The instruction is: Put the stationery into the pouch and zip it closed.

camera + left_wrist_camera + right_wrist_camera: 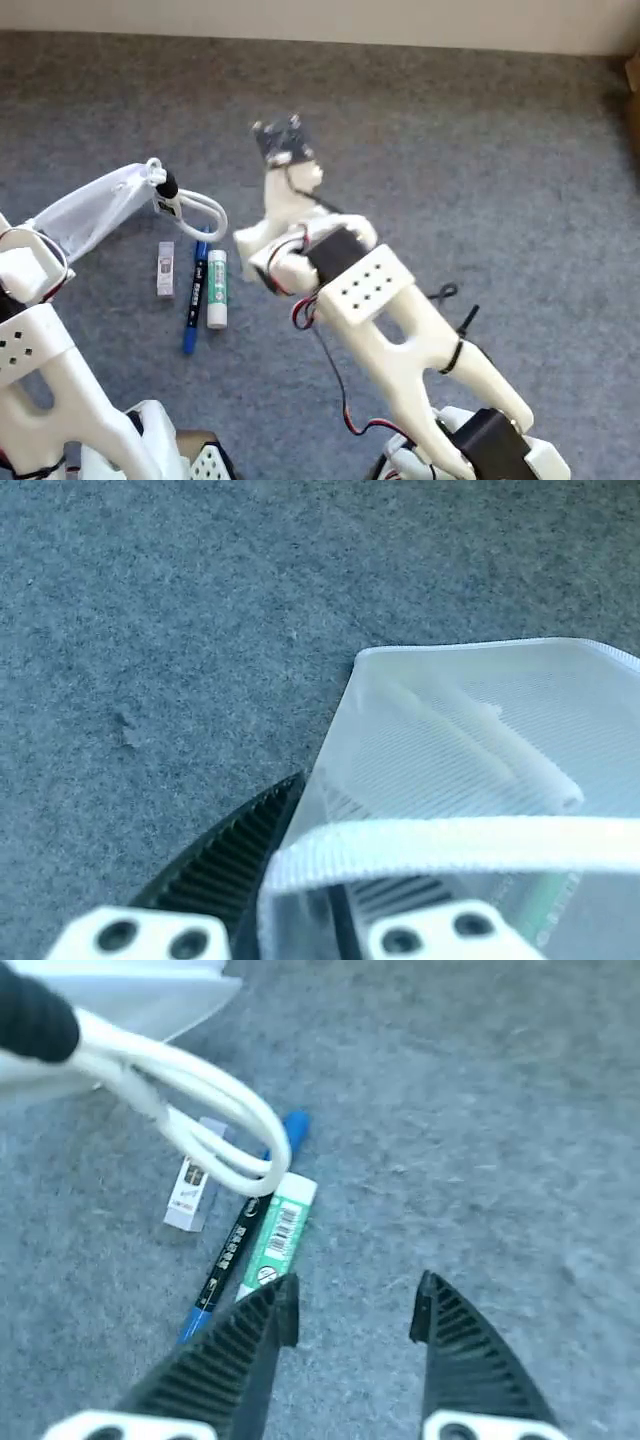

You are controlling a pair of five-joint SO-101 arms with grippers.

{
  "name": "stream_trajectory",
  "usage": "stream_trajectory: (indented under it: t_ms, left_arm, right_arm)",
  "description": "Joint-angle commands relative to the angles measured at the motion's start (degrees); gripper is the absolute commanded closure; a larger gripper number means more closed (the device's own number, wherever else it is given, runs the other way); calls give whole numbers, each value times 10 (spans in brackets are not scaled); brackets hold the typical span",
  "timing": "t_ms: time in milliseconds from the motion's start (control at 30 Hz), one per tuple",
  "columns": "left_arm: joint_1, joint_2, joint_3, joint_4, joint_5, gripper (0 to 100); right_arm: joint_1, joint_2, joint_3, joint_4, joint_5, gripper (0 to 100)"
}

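"White mesh, the pouch (95, 210): see-through, with a woven band along its edge, a black zip pull (167, 187) and a white loop (205, 215) at the far end."

"Where is it?"

"Off the table, slanting up from the left gripper (315, 810) at the left of the high view. The jaws look clamped on its near end, though mesh covers one of them, so I'd only say probably. A pale rod shape (480, 742) shows through the mesh; inside or a fold, I cannot tell."

"And the stationery?"

"On the grey carpet (480, 150), side by side and nearly parallel: eraser (165, 268), blue pen (195, 290), glue stick (216, 290) with a green label. Pen and glue stick lie close together; the eraser is just apart. The loop hangs over their far ends."

"The right gripper (355, 1295)?"

"Jaws about half open, nothing between them, over bare carpet just beside the glue stick's end."

"Room to move?"

"Open carpet runs wide to the right of the right arm, and beyond the pouch up to the pale wall strip (320, 20). The tight spot is between the arms, where the three things lie under the loop."
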Motion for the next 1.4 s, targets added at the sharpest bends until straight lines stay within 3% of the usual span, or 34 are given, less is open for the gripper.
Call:
stream_trajectory:
  t_ms: [0, 167, 900, 1367]
  left_arm:
    - [-15, 7, -10, -15, 5, 989]
    - [-15, 7, -10, -15, 5, 989]
    - [7, 7, -9, -15, 5, 989]
    - [8, 7, 3, -25, 5, 989]
  right_arm:
    - [-40, 0, 32, -87, -5, 818]
    - [-73, 43, 89, -203, -5, 818]
    - [-73, 302, 87, -464, -5, 818]
    - [-31, 363, -80, -148, -4, 818]
